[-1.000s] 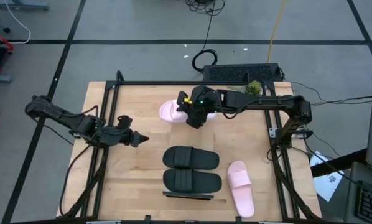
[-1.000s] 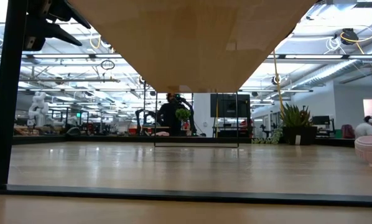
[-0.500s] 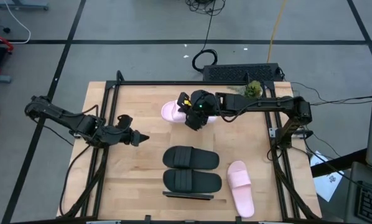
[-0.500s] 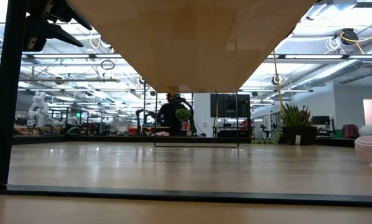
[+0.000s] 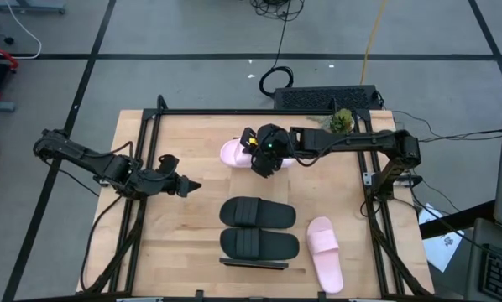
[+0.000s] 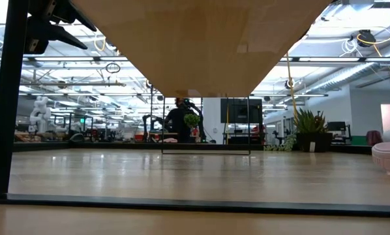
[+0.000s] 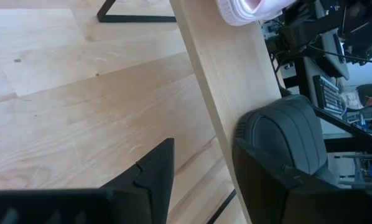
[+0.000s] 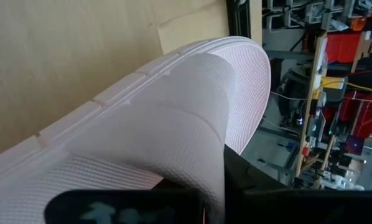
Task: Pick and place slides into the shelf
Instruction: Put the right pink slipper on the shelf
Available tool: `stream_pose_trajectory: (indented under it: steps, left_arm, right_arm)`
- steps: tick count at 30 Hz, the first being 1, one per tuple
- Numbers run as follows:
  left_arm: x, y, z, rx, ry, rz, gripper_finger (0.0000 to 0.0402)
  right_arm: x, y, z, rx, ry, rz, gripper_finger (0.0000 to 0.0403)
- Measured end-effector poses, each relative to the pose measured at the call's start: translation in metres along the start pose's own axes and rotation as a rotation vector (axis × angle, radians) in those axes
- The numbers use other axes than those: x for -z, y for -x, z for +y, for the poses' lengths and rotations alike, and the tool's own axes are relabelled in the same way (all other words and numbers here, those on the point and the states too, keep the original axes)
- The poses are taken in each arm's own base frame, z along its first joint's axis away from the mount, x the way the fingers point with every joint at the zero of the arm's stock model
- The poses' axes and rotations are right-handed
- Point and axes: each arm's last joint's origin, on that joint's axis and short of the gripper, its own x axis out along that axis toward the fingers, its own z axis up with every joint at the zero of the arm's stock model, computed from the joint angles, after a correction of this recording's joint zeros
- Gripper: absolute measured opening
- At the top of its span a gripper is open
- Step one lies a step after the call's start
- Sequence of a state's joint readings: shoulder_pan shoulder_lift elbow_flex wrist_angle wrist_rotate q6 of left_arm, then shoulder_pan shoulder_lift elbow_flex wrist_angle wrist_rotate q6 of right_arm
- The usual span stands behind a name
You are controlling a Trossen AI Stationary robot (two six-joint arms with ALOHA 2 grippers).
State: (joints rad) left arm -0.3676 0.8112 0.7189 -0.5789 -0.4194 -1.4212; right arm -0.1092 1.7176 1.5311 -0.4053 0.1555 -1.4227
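- My right gripper (image 5: pixel 263 159) is clenched on the strap of a pink slide (image 5: pixel 234 152), which hangs from it over the far middle of the table (image 5: pixel 196 134); in my right wrist view the strap (image 8: pixel 173 143) folds right over my fingers.
- My left gripper (image 5: pixel 177 186) waits off to the side of that, fingers parted around nothing, well apart from every slide.
- I judge the main risk to be the thin hold: I have only the strap, so the slide can swing or tilt as I carry it, and the soft foam could slip out of my fingers.
- A swinging heel could also catch the black table frame or nudge the slides already set down.
- The shelf (image 5: pixel 253 263) runs front to back down the middle of the table, its far end just beneath my right gripper. Two black slides (image 5: pixel 258 212) (image 5: pixel 259 244) lie side by side on its board.
- The other pink slide (image 5: pixel 325 253) lies on the table just beside the black pair, seemingly not on the shelf.
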Motion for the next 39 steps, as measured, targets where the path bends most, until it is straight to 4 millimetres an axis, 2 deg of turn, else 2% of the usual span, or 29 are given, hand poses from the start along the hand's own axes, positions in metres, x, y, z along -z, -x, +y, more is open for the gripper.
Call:
stream_pose_trajectory:
  steps: [7,26,32,39]
  left_arm:
    - [0.0,0.0,0.0,0.005,0.004,0.0,0.0161]
    - [0.0,0.0,-0.001,0.006,0.004,0.0,0.0161]
    - [0.0,0.0,-0.001,0.006,0.004,0.0,0.0161]
    - [0.0,0.0,-0.001,0.007,0.003,-0.001,0.0161]
  right_arm:
    - [0.007,-0.001,-0.001,-0.01,-0.019,-0.03,0.0]
    - [0.006,-0.001,0.0,-0.023,-0.041,-0.086,0.0]
    - [0.007,-0.016,0.02,-0.045,-0.004,-0.064,0.0]
    - [0.007,-0.019,0.027,-0.017,0.023,-0.028,0.0]
